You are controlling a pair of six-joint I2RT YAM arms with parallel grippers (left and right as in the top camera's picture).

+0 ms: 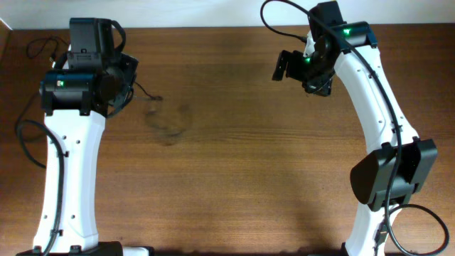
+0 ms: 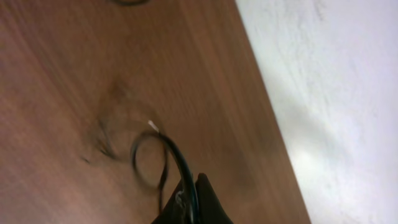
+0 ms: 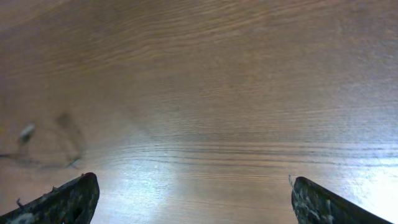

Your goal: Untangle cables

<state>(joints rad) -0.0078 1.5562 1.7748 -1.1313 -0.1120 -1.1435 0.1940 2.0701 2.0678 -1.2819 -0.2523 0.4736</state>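
Observation:
My left gripper (image 2: pixel 191 190) is shut on a thin black cord (image 2: pixel 163 149), which curls into a small loop above the wooden table with a pale plug tip. In the overhead view this gripper (image 1: pixel 126 80) is at the far left, and a thin cord (image 1: pixel 149 97) trails from it toward faint, blurred cord loops (image 1: pixel 170 122). Part of another dark cord (image 2: pixel 127 2) shows at the top edge of the left wrist view. My right gripper (image 1: pixel 286 65) is open wide and empty above the far right of the table, its fingers (image 3: pixel 193 193) spread over bare wood. Blurred cord shapes (image 3: pixel 65 140) lie to its left.
The brown wooden table (image 1: pixel 242 156) ends at a white wall (image 2: pixel 336 93) along its far edge, close to both grippers. Thicker black arm cables (image 1: pixel 28 142) hang beside the left arm and loop near the right arm's base (image 1: pixel 419 220).

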